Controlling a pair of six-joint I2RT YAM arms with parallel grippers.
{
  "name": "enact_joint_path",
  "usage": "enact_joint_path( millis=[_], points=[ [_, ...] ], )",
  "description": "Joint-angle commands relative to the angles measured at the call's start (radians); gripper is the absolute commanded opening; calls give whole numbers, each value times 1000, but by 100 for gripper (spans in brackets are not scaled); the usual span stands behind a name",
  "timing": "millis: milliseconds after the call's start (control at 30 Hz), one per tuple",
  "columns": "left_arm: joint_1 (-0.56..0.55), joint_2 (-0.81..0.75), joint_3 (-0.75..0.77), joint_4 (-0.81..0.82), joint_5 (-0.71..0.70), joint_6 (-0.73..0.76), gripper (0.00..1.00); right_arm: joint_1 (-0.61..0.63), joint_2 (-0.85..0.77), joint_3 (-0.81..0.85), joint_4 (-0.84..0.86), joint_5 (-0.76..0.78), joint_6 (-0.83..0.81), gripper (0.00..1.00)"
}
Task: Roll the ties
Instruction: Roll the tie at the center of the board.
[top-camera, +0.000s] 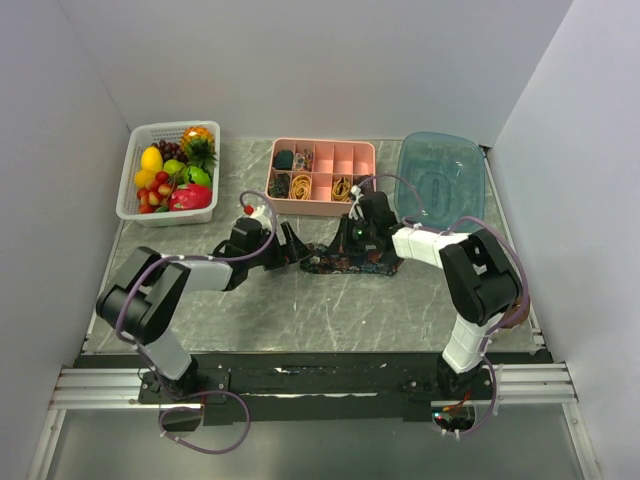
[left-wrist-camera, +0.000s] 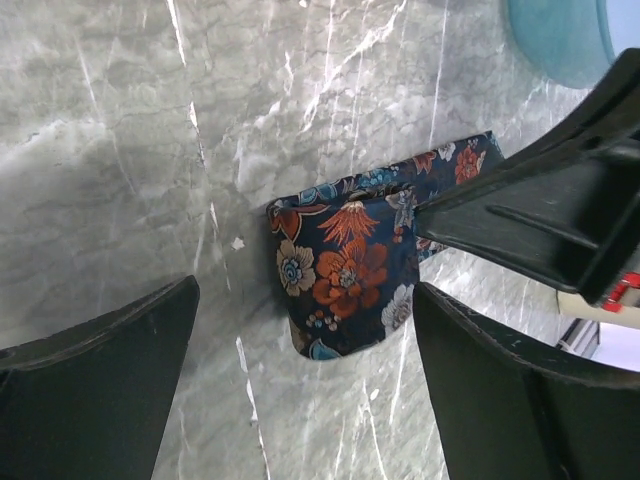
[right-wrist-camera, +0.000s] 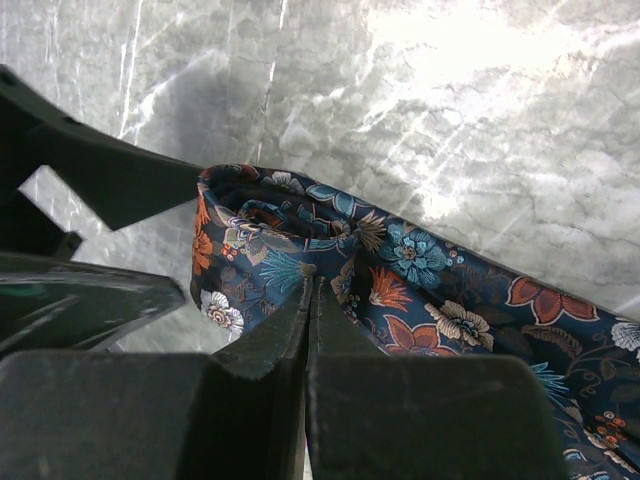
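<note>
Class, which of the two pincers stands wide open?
The left pincer, jaws spread either side of the tie; the right pincer is shut.

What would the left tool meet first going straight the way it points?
Most likely the folded end of the tie, centred ahead of the open left tool; the right tool pinches that tie just beside. Depth is unclear.
</note>
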Motion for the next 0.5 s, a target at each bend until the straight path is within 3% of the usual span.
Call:
enact_joint_path(
  millis=[0,467],
  points=[
    [4,53,-6,134,56,-46,93,25,23,62,4,31,-14,0],
    [6,164,-77,364,50,-169,82,51,71,66,-24,66,-27,0]
  ],
)
